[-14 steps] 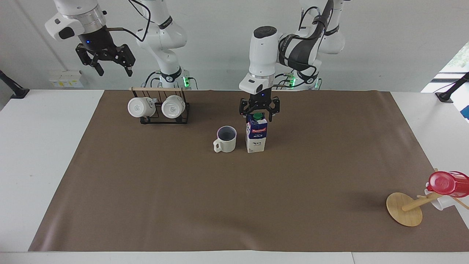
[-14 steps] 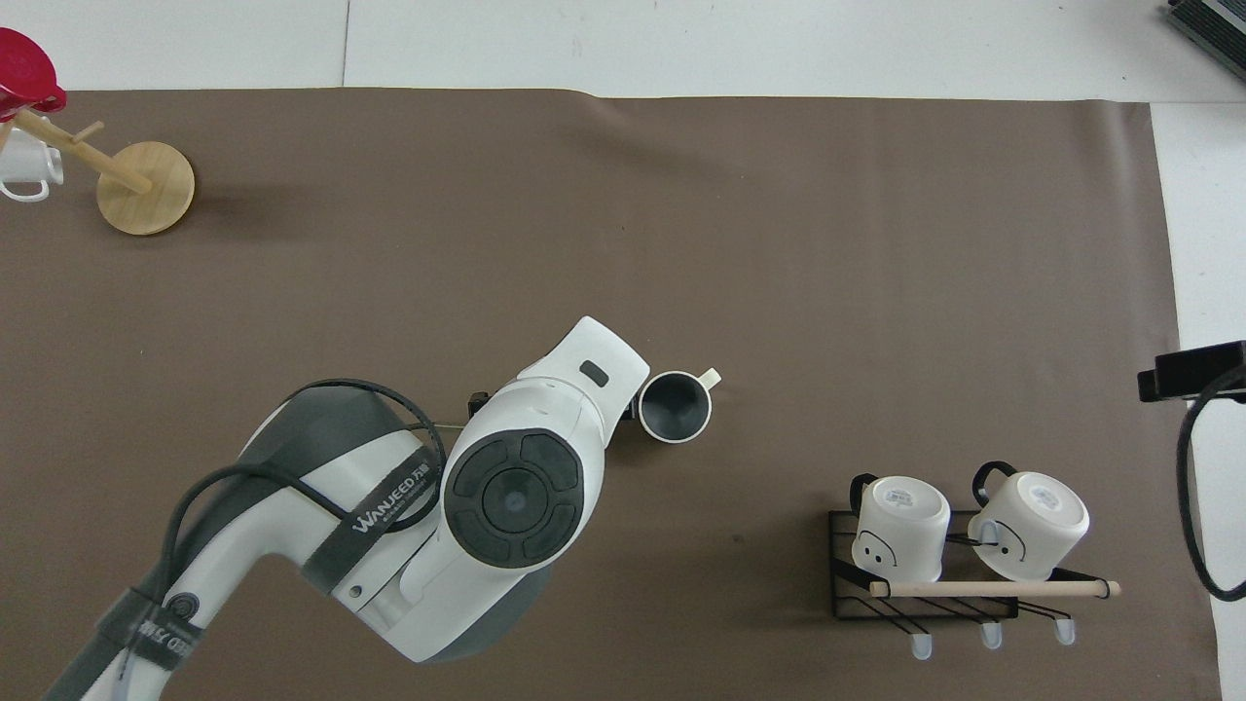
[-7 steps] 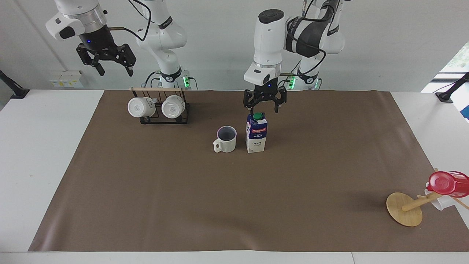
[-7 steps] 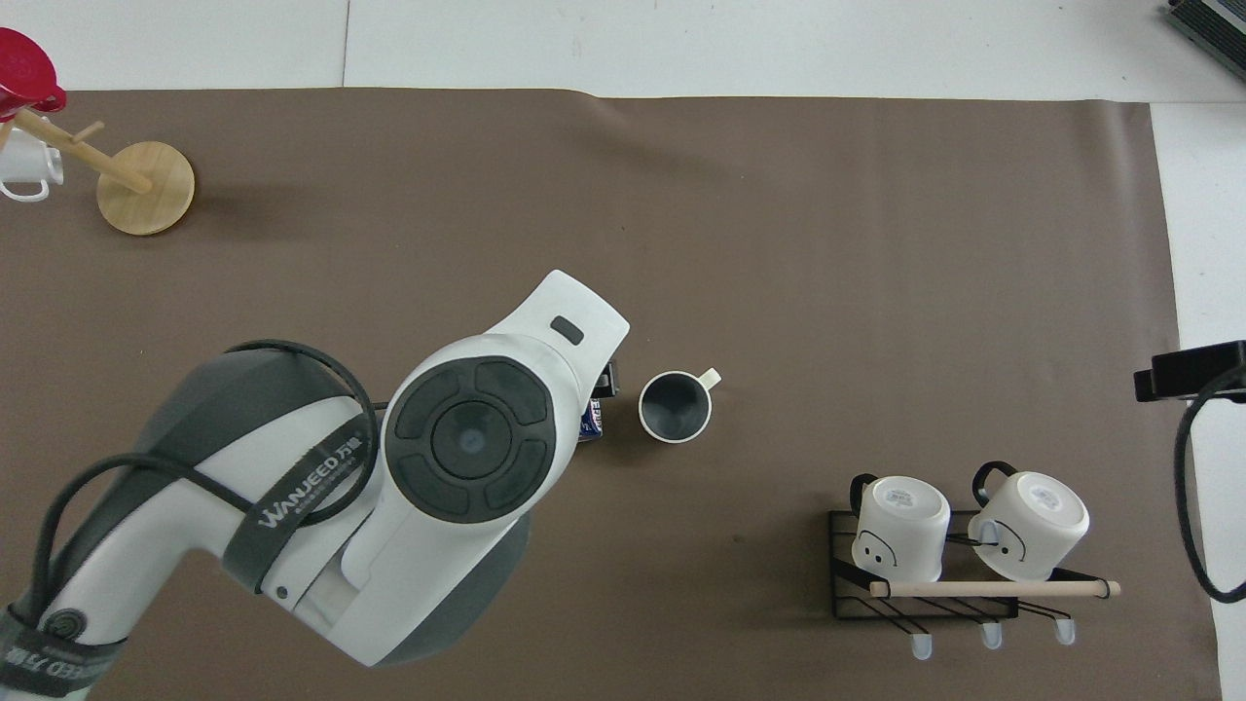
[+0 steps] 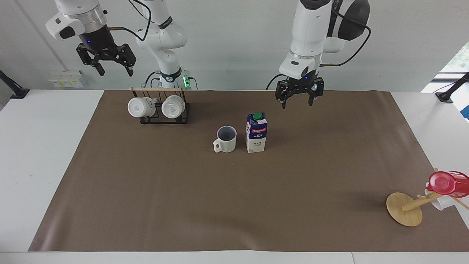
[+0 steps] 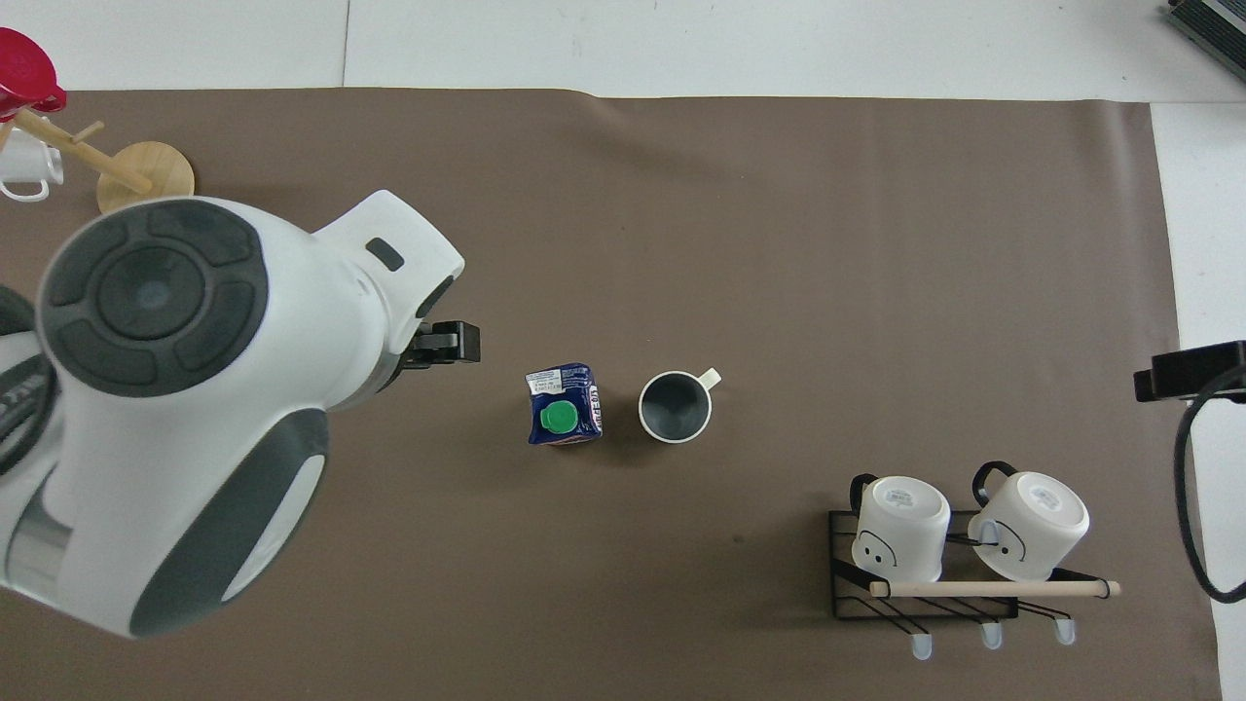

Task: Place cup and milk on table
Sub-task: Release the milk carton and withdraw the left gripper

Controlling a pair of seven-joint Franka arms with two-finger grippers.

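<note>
The milk [image 5: 256, 132] [image 6: 563, 405], a blue-and-white carton with a green cap, stands upright on the brown sheet of the table [image 5: 329, 165]. Beside it, toward the right arm's end, stands the cup [image 5: 225, 139] [image 6: 675, 406], cream-white with a dark inside. My left gripper [image 5: 297, 103] hangs open and empty in the air, over the sheet toward the left arm's end from the carton. In the overhead view the left arm hides most of that gripper [image 6: 443, 344]. My right gripper [image 5: 113, 70] waits high up, open and empty, off to the side of the mug rack.
A black wire rack [image 5: 163, 110] [image 6: 934, 584] holds two white mugs near the right arm's base. An upright wooden stand [image 5: 405, 209] [image 6: 146, 175] with a red cup [image 5: 447, 183] and a white mug stands at the left arm's end.
My left gripper has risen off the milk carton and swung away toward the left arm's end. The carton and the cup stay in place. The right arm has not moved.
</note>
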